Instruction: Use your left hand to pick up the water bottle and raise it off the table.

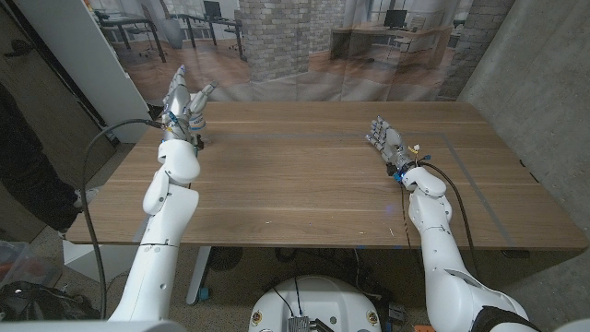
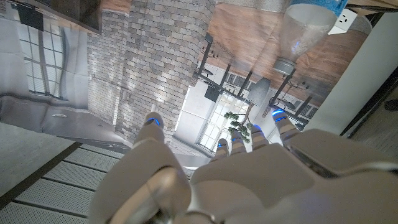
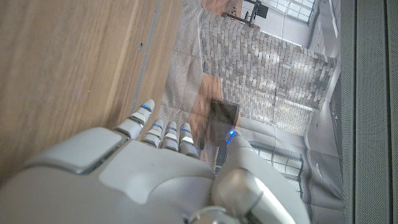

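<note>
The left hand [image 1: 187, 108] is up near the far left part of the tabletop [image 1: 304, 175]. Its fingers [image 2: 153, 122] are spread wide and it holds nothing. I think it is wide like that so the water bottle [image 2: 306, 28] can fit between the fingers and the thumb.

In the left wrist view, the water bottle is see-through and sits just past the fingertips, a little to one side. Nothing is touching it. It has not been picked up yet.

That view is turned upside down. The bottle's cap [image 2: 285, 65] points down in the picture, so I think the bottle really stands up straight with its cap on top. Its long side would run up and down. A hand coming from the side could wrap round it that way.

The right hand [image 1: 388, 140] is low at the tabletop on the far right side, well away from the bottle. Its fingers are stretched out and it holds nothing. This job is not for it, so it waits there
</note>
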Controlling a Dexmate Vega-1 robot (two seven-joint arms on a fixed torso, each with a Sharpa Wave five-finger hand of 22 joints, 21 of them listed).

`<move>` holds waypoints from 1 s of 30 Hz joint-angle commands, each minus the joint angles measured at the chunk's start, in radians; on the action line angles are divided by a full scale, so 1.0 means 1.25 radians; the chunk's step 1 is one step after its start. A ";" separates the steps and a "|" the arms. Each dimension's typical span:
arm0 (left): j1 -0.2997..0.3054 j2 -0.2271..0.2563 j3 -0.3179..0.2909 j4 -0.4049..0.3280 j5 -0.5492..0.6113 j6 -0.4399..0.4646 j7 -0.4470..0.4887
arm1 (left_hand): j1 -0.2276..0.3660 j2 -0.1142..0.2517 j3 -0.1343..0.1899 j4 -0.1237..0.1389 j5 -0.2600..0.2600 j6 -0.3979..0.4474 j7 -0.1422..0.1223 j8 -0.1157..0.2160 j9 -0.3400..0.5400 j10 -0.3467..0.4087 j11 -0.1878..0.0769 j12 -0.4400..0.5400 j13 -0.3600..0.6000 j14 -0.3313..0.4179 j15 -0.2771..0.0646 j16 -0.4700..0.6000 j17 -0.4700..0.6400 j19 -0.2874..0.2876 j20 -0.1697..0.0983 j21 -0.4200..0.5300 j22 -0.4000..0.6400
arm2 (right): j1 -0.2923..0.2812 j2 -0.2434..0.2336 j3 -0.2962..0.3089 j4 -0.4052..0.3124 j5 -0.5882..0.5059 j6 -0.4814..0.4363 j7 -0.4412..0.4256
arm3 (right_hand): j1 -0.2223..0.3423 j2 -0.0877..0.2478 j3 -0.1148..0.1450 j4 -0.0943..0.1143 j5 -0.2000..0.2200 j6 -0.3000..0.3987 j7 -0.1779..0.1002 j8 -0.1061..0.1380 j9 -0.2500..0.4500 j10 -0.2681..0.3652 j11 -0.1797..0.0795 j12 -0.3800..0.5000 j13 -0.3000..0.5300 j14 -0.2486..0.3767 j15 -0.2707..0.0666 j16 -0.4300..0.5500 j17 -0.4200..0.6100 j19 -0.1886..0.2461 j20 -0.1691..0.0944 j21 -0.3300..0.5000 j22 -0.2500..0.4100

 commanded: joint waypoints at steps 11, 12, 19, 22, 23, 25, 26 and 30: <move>-0.007 -0.011 -0.044 -0.038 -0.002 0.138 -0.060 | 0.001 -0.015 -0.008 0.003 0.001 -0.080 0.051 -0.014 0.004 -0.040 0.029 -0.011 0.006 -0.028 0.017 -0.009 0.005 -0.051 0.009 -0.013 0.002 | 0.017 0.001 -0.010 0.024 -0.014 0.000 -0.011 | -0.003 0.000 0.004 -0.002 0.006 -0.002 0.006 0.005 0.002 0.002 0.006 0.005 0.002 -0.006 0.000 0.004 0.004 0.005 0.002 0.003 0.002; -0.007 -0.010 -0.044 -0.038 -0.002 0.139 -0.060 | 0.002 -0.014 -0.008 0.002 0.001 -0.082 0.050 -0.014 0.004 -0.041 0.029 -0.011 0.006 -0.030 0.019 -0.009 0.005 -0.051 0.009 -0.013 0.003 | 0.017 0.001 -0.010 0.025 -0.014 0.000 -0.011 | -0.003 0.000 0.004 -0.002 0.006 -0.002 0.006 0.005 0.002 0.002 0.006 0.005 0.002 -0.006 0.000 0.004 0.004 0.005 0.002 0.003 0.002; -0.017 -0.005 -0.057 -0.033 -0.019 0.159 -0.076 | 0.026 -0.004 0.002 -0.004 0.003 -0.112 0.076 -0.016 0.005 -0.056 0.042 -0.015 0.008 -0.032 0.025 -0.007 0.005 -0.042 0.007 -0.012 0.003 | 0.025 0.000 -0.010 0.037 -0.016 0.002 -0.013 | -0.004 0.000 0.004 -0.002 0.006 -0.002 0.007 0.005 0.002 0.001 0.006 0.004 0.002 -0.006 0.000 0.004 0.004 0.005 0.002 0.003 0.002; -0.022 0.005 -0.058 -0.030 -0.016 0.175 -0.086 | 0.059 0.008 0.015 -0.012 0.003 -0.138 0.101 -0.015 0.006 -0.067 0.059 -0.017 0.010 -0.033 0.035 -0.006 0.004 -0.026 0.006 -0.009 0.002 | 0.029 -0.002 -0.011 0.045 -0.018 0.002 -0.012 | -0.004 0.000 0.004 -0.002 0.006 -0.002 0.007 0.005 0.002 0.001 0.007 0.005 0.002 -0.006 0.000 0.004 0.004 0.005 0.002 0.003 0.002; -0.023 0.008 -0.059 -0.030 -0.016 0.179 -0.091 | 0.063 0.010 0.017 -0.013 0.002 -0.141 0.104 -0.015 0.006 -0.069 0.062 -0.018 0.010 -0.035 0.036 -0.006 0.004 -0.025 0.006 -0.009 0.002 | 0.030 -0.002 -0.011 0.045 -0.018 0.002 -0.013 | -0.004 0.000 0.004 -0.002 0.006 -0.002 0.006 0.005 0.002 0.001 0.006 0.004 0.002 -0.006 0.000 0.004 0.005 0.005 0.002 0.003 0.002; -0.024 0.011 -0.059 -0.029 -0.016 0.187 -0.094 | 0.076 0.016 0.023 -0.015 0.001 -0.147 0.109 -0.014 0.006 -0.072 0.067 -0.018 0.011 -0.036 0.039 -0.006 0.004 -0.017 0.005 -0.007 0.002 | 0.033 -0.003 -0.011 0.050 -0.019 0.003 -0.013 | -0.004 0.000 0.004 -0.002 0.006 -0.002 0.006 0.005 0.002 0.001 0.006 0.004 0.002 -0.006 0.000 0.004 0.005 0.005 0.002 0.003 0.002; -0.024 0.013 -0.059 -0.028 -0.015 0.188 -0.094 | 0.084 0.019 0.026 -0.016 0.001 -0.149 0.112 -0.013 0.006 -0.074 0.070 -0.018 0.011 -0.039 0.042 -0.007 0.004 -0.014 0.005 -0.007 0.001 | 0.034 -0.003 -0.011 0.051 -0.019 0.003 -0.013 | -0.005 0.000 0.004 -0.002 0.006 -0.002 0.006 0.005 0.002 0.001 0.006 0.004 0.002 -0.006 0.000 0.004 0.005 0.005 0.002 0.003 0.002; -0.026 0.019 -0.058 -0.028 -0.011 0.204 -0.097 | 0.124 0.033 0.044 -0.021 0.001 -0.163 0.118 -0.009 0.007 -0.080 0.069 -0.016 0.014 -0.044 0.045 -0.007 0.004 -0.008 0.005 -0.009 -0.001 | 0.035 -0.003 -0.010 0.052 -0.020 0.002 -0.013 | -0.005 0.001 0.004 -0.001 0.006 -0.002 0.006 0.005 0.002 0.001 0.007 0.005 0.002 -0.006 0.000 0.004 0.005 0.005 0.002 0.003 0.002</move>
